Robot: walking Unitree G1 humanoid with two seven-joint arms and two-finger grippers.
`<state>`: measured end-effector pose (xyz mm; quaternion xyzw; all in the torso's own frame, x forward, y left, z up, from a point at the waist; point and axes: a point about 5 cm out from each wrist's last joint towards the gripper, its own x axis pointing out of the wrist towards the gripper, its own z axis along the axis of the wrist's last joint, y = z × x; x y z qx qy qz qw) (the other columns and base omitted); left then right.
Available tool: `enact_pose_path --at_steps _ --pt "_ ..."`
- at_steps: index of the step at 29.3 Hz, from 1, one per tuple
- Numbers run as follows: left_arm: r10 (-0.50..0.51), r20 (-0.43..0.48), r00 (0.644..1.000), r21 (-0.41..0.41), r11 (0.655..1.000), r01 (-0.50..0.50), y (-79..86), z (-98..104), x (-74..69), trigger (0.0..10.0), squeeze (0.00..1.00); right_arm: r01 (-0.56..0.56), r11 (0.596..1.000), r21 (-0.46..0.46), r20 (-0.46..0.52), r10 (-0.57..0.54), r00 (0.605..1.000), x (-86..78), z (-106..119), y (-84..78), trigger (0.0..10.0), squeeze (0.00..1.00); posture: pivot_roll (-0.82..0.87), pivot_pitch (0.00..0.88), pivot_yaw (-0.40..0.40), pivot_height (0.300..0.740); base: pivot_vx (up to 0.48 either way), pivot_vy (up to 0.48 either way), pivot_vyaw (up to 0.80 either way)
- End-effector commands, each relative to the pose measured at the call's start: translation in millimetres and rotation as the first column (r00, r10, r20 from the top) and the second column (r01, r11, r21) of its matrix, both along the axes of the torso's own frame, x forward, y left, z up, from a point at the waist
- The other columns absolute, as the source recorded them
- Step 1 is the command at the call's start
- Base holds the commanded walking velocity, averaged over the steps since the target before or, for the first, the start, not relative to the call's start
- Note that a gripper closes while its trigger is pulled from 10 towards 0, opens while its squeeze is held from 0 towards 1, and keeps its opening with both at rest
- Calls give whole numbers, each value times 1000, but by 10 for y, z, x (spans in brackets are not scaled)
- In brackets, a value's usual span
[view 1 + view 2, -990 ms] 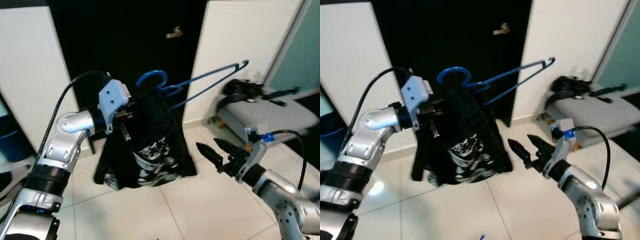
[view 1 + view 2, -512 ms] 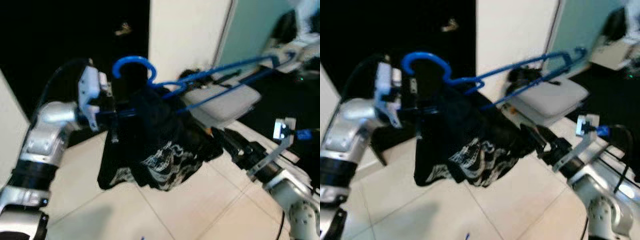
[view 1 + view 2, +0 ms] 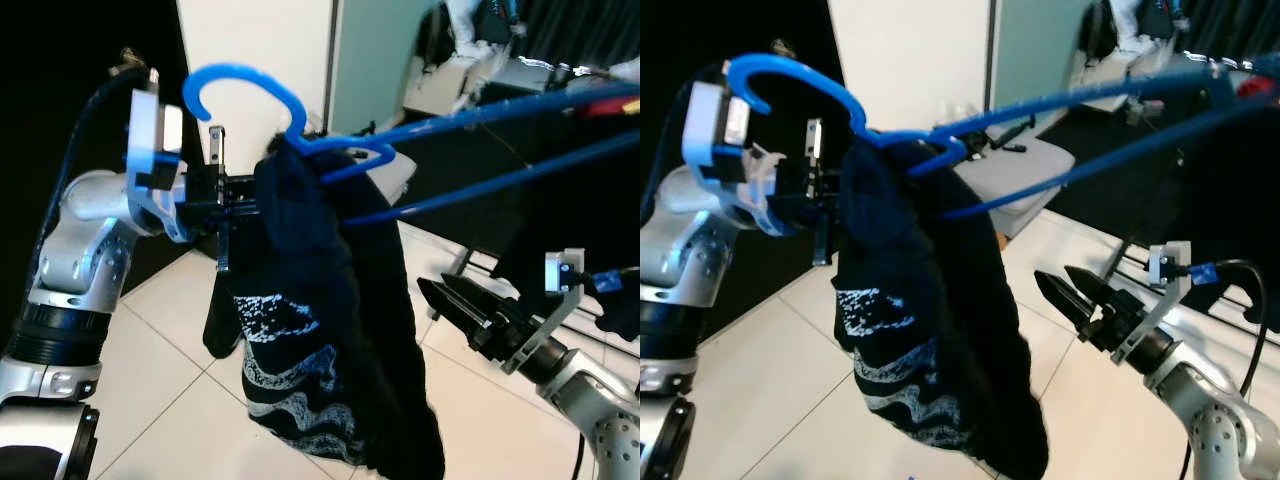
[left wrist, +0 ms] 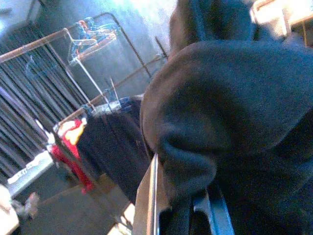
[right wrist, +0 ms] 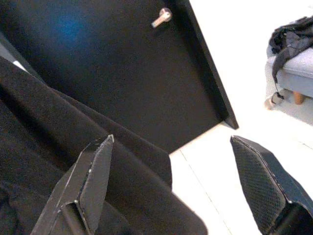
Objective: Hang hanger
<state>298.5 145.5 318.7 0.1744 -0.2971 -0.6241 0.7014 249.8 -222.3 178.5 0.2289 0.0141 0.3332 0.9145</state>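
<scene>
One dark garment (image 3: 320, 330) is draped over the blue hanger (image 3: 300, 140), which is carried at its neck by the left gripper (image 3: 225, 195); those fingers are clamped on it, holding it up in the air. A clothes rack (image 4: 93, 63) with hangers is seen beyond the left gripper, well apart from it. The right gripper (image 3: 455, 300) is held with its fingers spread, empty, just beside the hanging cloth. The hanger is judged lifted and transported, but not yet hooked on any rail.
</scene>
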Motion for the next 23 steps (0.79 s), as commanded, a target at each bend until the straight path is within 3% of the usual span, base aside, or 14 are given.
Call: enact_pose_path --at_steps 1,6,10,17,23 --pt "-14 35 999 -9 1000 15 19 102 -35 10000 0 -49 999 14 47 48 998 -23 98 50 10000 0 -20 36 -11 740 0 0 0" --pt "-19 31 999 -2 1000 20 24 106 -38 10000 0 -186 976 112 172 165 971 -166 320 122 10000 0 -16 39 -9 740 0 0 0" --pt "-23 27 999 2 1000 23 16 105 -46 10000 0 -313 944 107 253 279 926 -301 468 217 10000 0 -16 39 -9 740 0 0 0" --pt "-28 24 999 8 1000 28 -4 89 -50 10000 0 -363 931 35 267 341 901 -370 542 268 10000 0 -21 40 -8 740 0 0 0" --pt "-38 24 999 7 999 38 -23 92 -59 10000 0 -316 948 -35 211 316 925 -300 482 277 10000 0 -22 40 -10 740 0 0 0"
